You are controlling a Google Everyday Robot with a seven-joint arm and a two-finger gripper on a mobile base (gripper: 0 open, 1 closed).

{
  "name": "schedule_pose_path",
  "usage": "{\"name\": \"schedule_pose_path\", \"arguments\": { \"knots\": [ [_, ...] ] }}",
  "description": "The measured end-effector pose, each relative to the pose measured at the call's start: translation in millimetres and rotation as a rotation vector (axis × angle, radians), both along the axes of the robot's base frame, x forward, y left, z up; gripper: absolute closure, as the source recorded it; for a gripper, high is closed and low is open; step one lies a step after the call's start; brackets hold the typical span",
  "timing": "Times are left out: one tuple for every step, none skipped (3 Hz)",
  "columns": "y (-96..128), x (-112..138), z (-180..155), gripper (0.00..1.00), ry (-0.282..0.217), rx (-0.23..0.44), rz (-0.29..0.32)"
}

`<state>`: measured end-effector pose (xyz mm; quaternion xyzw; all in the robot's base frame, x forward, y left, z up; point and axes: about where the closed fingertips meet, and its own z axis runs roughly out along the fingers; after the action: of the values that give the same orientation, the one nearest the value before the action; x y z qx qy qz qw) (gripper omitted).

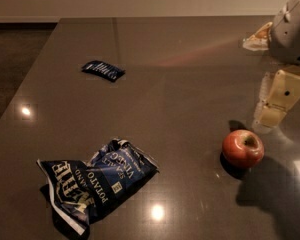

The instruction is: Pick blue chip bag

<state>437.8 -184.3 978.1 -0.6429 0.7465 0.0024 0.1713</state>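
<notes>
The blue chip bag (96,180) lies crumpled on the dark table (180,84) at the front left, navy foil with cream "KETTLE" and "POTATO" lettering and a white edge. My gripper (271,117) hangs at the far right, its cream fingers pointing down well above the table, behind and to the right of a red apple (243,148). It is far from the bag and holds nothing that I can see.
A small flat blue packet with white stripes (103,70) lies at the back left. A pale finger of my gripper shows at the back right. The table's left edge runs diagonally beside dark floor.
</notes>
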Motion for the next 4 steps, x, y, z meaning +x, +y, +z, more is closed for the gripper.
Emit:
{"name": "schedule_pose_path", "arguments": {
  "knots": [
    [48, -9, 1, 0.00, 0.012, 0.081, 0.165],
    [95, -22, -6, 0.00, -0.010, 0.106, 0.306],
    [131, -34, -22, 0.00, -0.038, 0.089, 0.403],
    [163, -43, -50, 0.00, -0.035, 0.050, 0.480]
  ]
}}
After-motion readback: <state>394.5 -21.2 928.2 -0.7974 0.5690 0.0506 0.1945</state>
